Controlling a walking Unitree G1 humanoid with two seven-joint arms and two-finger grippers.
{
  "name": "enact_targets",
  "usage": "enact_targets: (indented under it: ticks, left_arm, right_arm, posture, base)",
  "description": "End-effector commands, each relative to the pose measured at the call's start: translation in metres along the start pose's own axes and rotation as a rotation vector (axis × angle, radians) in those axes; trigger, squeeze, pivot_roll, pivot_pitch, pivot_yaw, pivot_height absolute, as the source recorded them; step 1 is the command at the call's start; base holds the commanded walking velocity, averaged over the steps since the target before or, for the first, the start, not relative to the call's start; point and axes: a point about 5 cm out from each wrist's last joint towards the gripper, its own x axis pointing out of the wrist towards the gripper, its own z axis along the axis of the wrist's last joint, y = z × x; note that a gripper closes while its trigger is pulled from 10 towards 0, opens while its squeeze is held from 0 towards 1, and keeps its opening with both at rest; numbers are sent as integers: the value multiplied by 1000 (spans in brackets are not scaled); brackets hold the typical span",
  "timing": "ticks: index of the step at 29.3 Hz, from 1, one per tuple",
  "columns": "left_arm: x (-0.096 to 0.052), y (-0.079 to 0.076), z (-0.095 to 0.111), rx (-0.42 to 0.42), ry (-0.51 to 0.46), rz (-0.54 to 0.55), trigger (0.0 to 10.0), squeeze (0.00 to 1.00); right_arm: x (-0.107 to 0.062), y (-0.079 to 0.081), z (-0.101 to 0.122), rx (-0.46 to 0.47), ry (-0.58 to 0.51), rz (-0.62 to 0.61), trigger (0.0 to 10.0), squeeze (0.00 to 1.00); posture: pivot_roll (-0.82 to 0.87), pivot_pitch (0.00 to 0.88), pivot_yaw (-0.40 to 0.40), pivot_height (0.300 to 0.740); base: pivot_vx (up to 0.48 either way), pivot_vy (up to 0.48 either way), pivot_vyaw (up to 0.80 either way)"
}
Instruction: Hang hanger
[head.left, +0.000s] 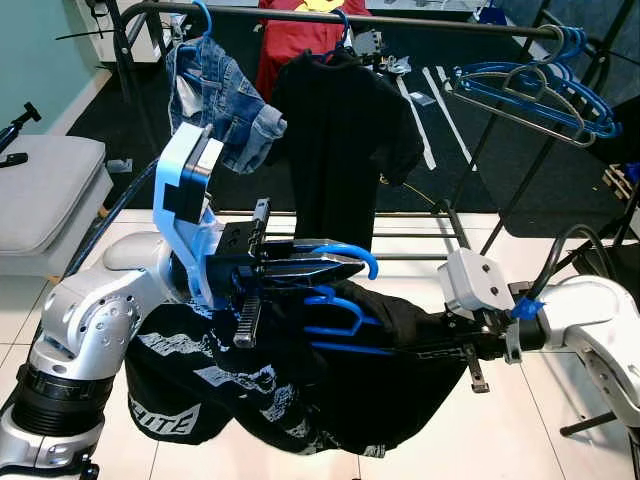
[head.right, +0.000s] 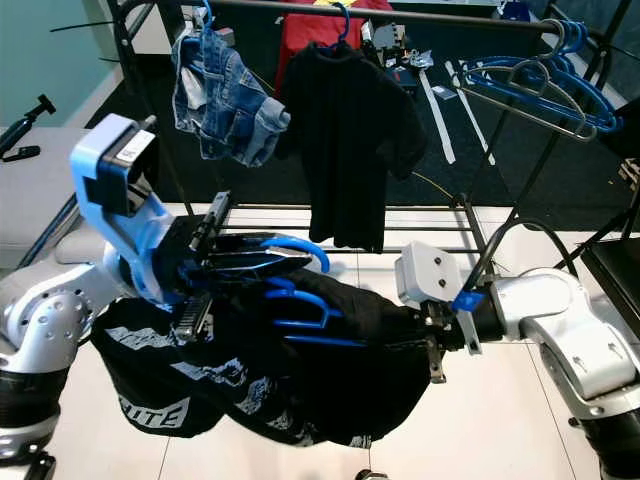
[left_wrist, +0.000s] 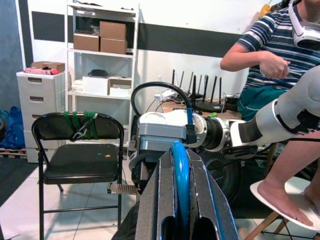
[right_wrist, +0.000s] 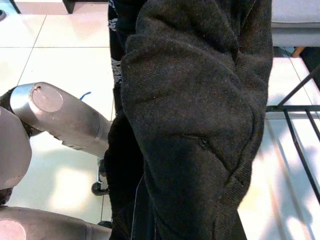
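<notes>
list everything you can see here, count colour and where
clothes rail: 1, black, across the top
denim garment: 1, blue, hung on the rail's left
hung t-shirt: 1, black, mid-rail on a blue hanger
spare hangers: several, blue, bunched at the rail's right end
blue hanger: 1, held in front of the rail
printed t-shirt: 1, black with white print, draped between both grippers
cushion: 1, grey, far left
folding chair: 1, black
person: 1, striped shirt, seated
left gripper: shut on the hanger
right gripper: gripping the shirt
</notes>
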Motion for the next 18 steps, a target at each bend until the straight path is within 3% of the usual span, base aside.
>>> enact_targets:
  ticks: [1,5,6,8,9,16,17,18]
  left_arm:
    - [6,-6,-1,-8,-15,-41,0,0]
    - [6,-5,0,-4,-17,-31,0,0]
    - [6,-3,0,4,-14,-14,0,0]
    - [6,-3,0,4,-14,-14,0,0]
    - [6,-1,0,13,-12,3,0,0]
    - [3,9,3,44,-14,78,667,0]
    - [1,14,4,50,-17,114,745,0]
    - [0,17,3,54,-17,145,1529,0]
  right_arm:
    - [3,-1,6,-39,-15,7,0,0]
    - [3,-2,6,-45,-19,-3,0,0]
    - [4,-7,5,-38,-19,-56,1647,0]
    - [4,-7,5,-38,-19,-56,1647,0]
    - [4,-9,5,-34,-22,-74,10000,1000]
    - [0,-15,5,-38,-39,-151,10000,1000]
    - [-4,-21,4,-37,-49,-220,10000,1000]
    - [-8,-28,3,-28,-64,-311,10000,1000]
  posture:
    - [-35,167,-22,740]
    - [-34,168,-22,740]
    - [-34,169,-22,740]
    - [-34,169,-22,740]
    - [-34,169,-22,740]
    - [-35,170,-22,740]
    - [-34,172,-24,740]
    - [-34,173,-22,740]
  base:
    - [0,0,0]
    - [0,0,0]
    - [0,0,0]
    - [0,0,0]
    - [0,0,0]
    - [0,0,0]
    - [0,0,0]
    - [0,0,0]
